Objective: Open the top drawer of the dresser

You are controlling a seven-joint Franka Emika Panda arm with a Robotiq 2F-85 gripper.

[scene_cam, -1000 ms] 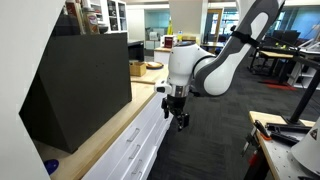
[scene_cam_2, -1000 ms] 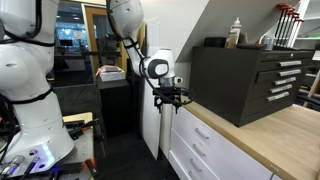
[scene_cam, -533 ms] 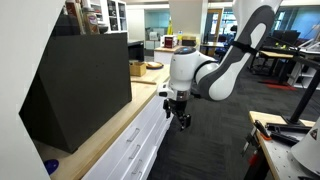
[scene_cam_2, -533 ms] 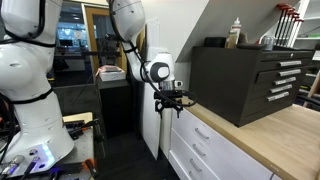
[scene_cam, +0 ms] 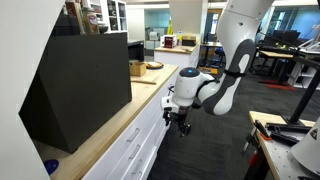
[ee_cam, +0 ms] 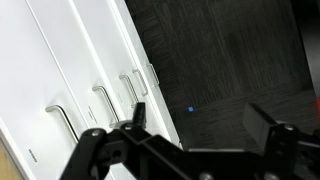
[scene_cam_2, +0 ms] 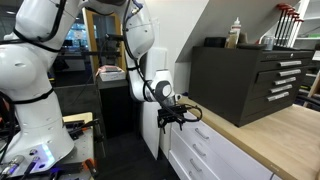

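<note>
— Station: Target position?
— Operator: The wide white top drawer [ee_cam: 35, 120], with its slim silver bar handle [ee_cam: 62, 121], sits left of my jaws and apart from them, in the long white wood-topped dresser [scene_cam: 132, 152].
— Station: Jaw state?
— Operator: The black two-finger gripper [ee_cam: 197, 118] is spread and empty. Dark carpet [ee_cam: 230, 50] lies to the right.

dresser [scene_cam: 135, 150] cropped, claw [ee_cam: 200, 118] base cut off
</note>
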